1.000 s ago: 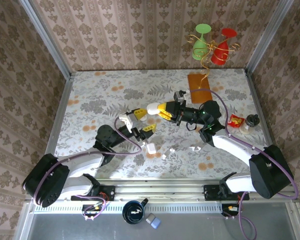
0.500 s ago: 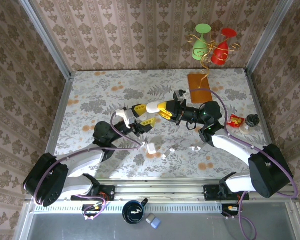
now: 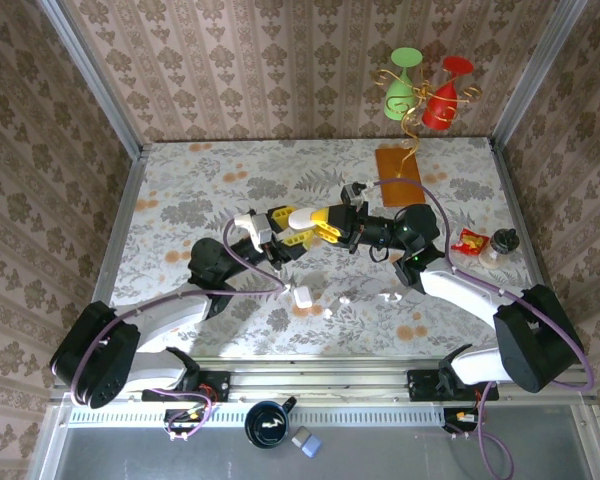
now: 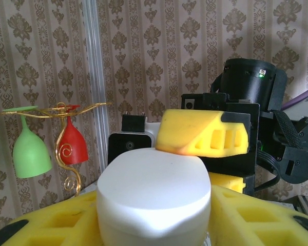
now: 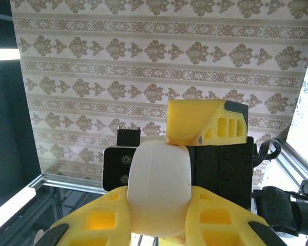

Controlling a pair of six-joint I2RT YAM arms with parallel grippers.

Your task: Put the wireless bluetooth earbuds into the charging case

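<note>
While earbuds [image 3: 346, 298] dot floral tabletop [image 3: 210, 190], damask-papered walls [image 3: 270, 70] enclose it.

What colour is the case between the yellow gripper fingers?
The case is white, clearest in the left wrist view.

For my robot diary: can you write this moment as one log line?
right end effector: shut on white case | left end effector: around same case | earbuds: loose on table

The white charging case [image 4: 154, 197] is cut off by the left wrist view's bottom edge. On the tabletop below it, white earbuds [image 3: 345, 298] are too small to tell apart.
</note>
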